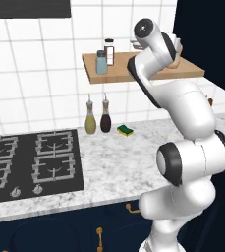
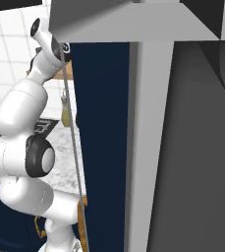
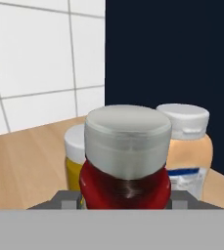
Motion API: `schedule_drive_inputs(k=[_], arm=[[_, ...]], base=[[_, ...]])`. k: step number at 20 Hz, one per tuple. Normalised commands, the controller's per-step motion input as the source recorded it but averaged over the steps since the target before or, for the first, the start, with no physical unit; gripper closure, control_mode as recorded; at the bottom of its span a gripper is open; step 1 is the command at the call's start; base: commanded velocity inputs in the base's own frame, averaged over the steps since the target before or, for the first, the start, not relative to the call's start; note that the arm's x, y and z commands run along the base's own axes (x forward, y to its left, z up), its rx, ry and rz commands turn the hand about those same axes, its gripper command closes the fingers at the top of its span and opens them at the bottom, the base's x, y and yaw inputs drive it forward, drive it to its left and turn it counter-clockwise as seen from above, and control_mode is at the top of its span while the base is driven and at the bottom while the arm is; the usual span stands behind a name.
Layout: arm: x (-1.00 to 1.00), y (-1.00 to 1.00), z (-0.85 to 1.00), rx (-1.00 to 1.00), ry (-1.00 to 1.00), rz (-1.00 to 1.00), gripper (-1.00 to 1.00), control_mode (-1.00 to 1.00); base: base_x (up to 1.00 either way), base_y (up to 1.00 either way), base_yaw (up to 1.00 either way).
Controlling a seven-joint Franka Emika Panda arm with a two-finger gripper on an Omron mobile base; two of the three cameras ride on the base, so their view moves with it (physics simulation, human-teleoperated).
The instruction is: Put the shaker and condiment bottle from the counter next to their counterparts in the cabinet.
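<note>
Wall shelf and counter, with the arm raised to the right end of the cabinet, a light-brown board on the white tiled wall. In the hand view the condiment bottle, red with a pale grey cap, stands upright between the gripper's two finger bases, its long axis vertical and its cap uppermost; the jaws are closed against its red body, so the bottle is held. Whether its base touches the board cannot be told. Just behind it stand two counterparts: a yellow bottle with a white cap to its left, and a pale orange bottle with a white flip cap and a blue-and-white label to its right, next to the dark blue panel. In the left base view, a blue-grey shaker and a dark jar with a white label stand upright near the shelf's left end, well apart from the hand. On the counter below stand an oil bottle and a dark sauce bottle, both upright beside the hob, with a green-and-yellow sponge near them.
</note>
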Motion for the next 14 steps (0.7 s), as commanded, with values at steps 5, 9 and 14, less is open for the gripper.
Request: schedule_drive_inputs(k=[5,9,14], arm=[[0.11,0.0,-0.02,0.0,0.0,0.0,1.0,-1.0],[0.01,0.0,-0.04,0.0,0.0,0.0,1.0,-1.0],[0.0,0.0,-0.09,0.0,0.0,0.0,-1.0,-1.0]], base=[[0.0,0.0,0.0],[0.0,0.0,0.0],[0.0,0.0,0.0]])
